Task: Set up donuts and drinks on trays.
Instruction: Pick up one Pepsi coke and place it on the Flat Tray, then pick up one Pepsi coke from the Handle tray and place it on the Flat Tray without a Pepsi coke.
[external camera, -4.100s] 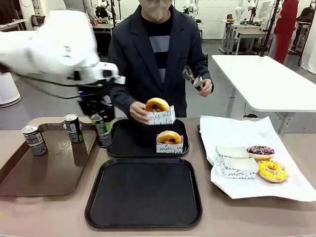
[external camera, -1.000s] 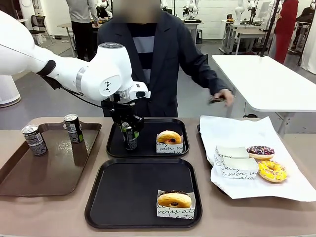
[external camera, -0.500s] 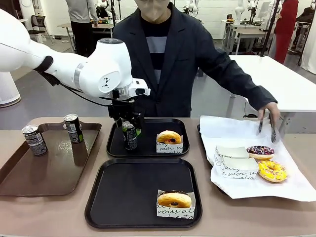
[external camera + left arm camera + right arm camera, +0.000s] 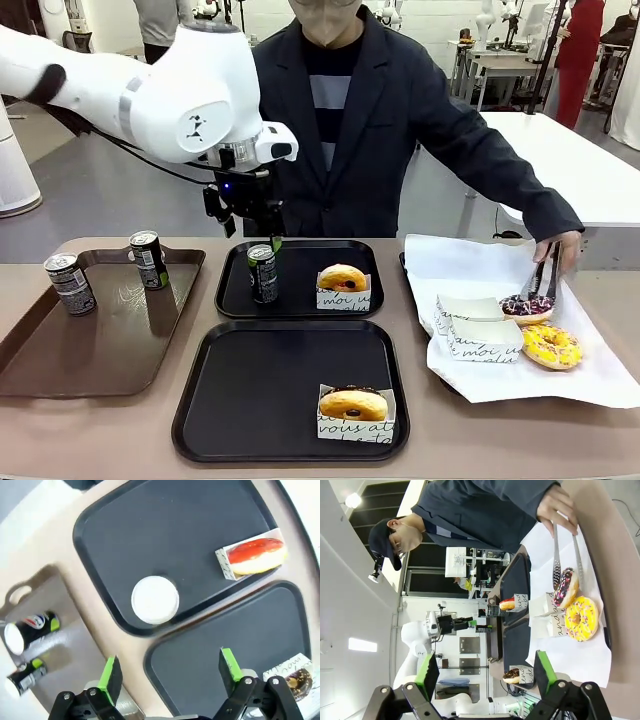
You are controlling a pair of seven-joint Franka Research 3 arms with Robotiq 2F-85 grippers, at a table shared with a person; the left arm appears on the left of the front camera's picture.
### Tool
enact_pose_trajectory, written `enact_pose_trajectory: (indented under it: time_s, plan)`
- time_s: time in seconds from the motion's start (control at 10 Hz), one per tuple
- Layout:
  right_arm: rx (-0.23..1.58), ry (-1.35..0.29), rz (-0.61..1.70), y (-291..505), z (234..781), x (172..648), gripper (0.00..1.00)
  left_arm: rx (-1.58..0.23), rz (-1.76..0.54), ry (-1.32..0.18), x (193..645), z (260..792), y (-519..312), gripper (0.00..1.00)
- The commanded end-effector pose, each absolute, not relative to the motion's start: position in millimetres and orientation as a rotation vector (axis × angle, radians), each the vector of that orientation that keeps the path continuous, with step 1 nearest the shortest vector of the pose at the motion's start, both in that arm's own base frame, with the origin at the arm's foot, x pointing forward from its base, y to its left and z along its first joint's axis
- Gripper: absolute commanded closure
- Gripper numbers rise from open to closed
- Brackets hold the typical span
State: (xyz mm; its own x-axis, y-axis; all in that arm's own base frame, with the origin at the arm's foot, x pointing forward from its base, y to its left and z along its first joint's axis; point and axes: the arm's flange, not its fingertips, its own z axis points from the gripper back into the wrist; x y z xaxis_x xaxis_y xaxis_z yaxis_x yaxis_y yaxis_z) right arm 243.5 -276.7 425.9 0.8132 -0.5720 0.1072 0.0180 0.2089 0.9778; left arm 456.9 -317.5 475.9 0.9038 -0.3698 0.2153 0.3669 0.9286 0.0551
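A dark drink can stands upright in the left part of the far black tray, beside a red-glazed donut in its paper sleeve. My left gripper hangs open just above the can, clear of it. In the left wrist view the can's silver top lies ahead of the open left gripper. The near black tray holds a chocolate-glazed donut at its front right. My right gripper is open with nothing in it.
Two more cans stand on the brown tray at the left. On the white paper at the right, the person's tongs touch a sprinkled chocolate donut, next to a yellow donut and empty sleeves.
My left gripper has opened, let go of the can on the far tray and risen above it. The person's hand has brought the tongs down to the sprinkled chocolate donut.
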Motion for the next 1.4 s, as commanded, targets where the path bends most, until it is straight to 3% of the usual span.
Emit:
enact_pose_trajectory:
  time_s: [0.0,0.8,1.1,1.3]
  plan:
    - [1.311,-0.520,-0.426,-277.4,426.7,242.1,0.00,0.007,-0.295,-0.236,430.0,475.3,-307.0,0.00]
    - [1.311,-0.520,-0.426,-277.4,426.7,242.1,0.00,0.003,-0.328,-0.223,440.5,478.7,-313.8,0.00]
    - [1.311,-0.520,-0.426,-277.4,426.7,242.1,0.00,-0.087,-0.008,-0.293,460.0,519.7,-146.5,0.00]
    - [1.311,-0.520,-0.426,-277.4,426.7,242.1,0.00,-0.088,0.094,-0.244,465.4,505.2,-56.8,0.00]
